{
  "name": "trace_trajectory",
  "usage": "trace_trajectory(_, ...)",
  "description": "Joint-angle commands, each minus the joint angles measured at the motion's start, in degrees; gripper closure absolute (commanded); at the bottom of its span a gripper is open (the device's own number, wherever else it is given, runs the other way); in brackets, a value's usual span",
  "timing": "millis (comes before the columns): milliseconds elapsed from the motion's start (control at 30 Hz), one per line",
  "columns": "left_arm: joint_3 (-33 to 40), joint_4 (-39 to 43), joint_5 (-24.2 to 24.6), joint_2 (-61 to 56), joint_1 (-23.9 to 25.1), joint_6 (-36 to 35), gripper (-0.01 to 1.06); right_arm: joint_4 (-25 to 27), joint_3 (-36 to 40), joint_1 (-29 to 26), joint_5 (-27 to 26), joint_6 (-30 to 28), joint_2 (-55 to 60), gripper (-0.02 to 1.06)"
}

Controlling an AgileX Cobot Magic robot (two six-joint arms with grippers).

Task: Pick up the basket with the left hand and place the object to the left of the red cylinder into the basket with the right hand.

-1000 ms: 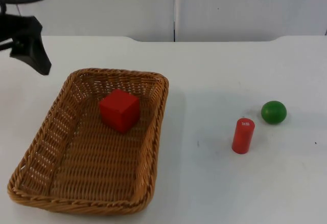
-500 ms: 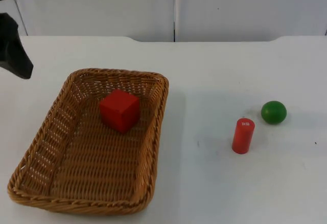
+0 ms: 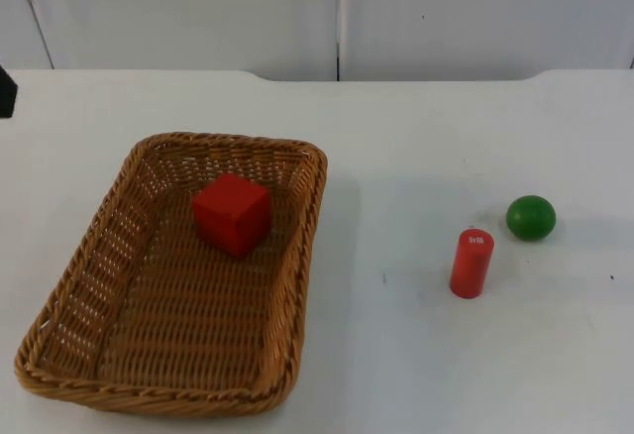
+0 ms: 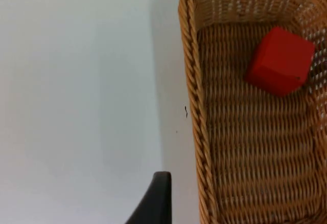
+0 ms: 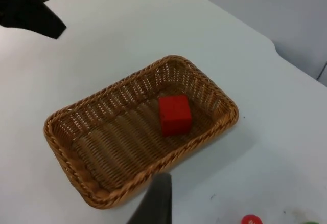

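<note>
The basket point(image 3: 238, 140) sits flat on the desk point(image 3: 416, 137), and the red cube point(image 3: 231, 214) lies inside it, toward the far end. The red cylinder point(image 3: 472, 263) stands well off to the right, with the green ball point(image 3: 531, 217) just beside it. Your left tool point(image 5: 36, 14) hangs off the basket's far left corner. Your right tool point(image 5: 156, 201) waits high, looking down on the basket. Apart or together? I cannot tell for either. The drop looks done to me, so clear out high and wide of the rim and don't nudge that wicker.
</note>
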Motion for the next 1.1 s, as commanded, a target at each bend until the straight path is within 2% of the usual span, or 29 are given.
trace_trajectory(0, 0.64, 0.41, 0.45, -3.91, 0.0, -0.41, 0.17, -0.34, 1.3, -0.06, -0.87, 0.61, -0.42, 0.22)
trace_trajectory(400, 0.64, 0.41, 3.6, -17.68, 0.0, 0.03, 0.17, -0.34, 7.07, -0.06, -3.61, 2.13, -3.95, 0.22)
trace_trajectory(733, 1.62, 0.18, 6.46, -28.28, 0.0, 0.23, 0.17, -0.73, 11.95, -0.06, -6.09, 3.24, -11.6, 0.22)
trace_trajectory(1067, 4.94, 0.42, 9.51, -37.6, 0.0, 0.4, 0.17, -3.68, 16.95, -0.06, -8.49, 5.64, -18.46, 0.22)
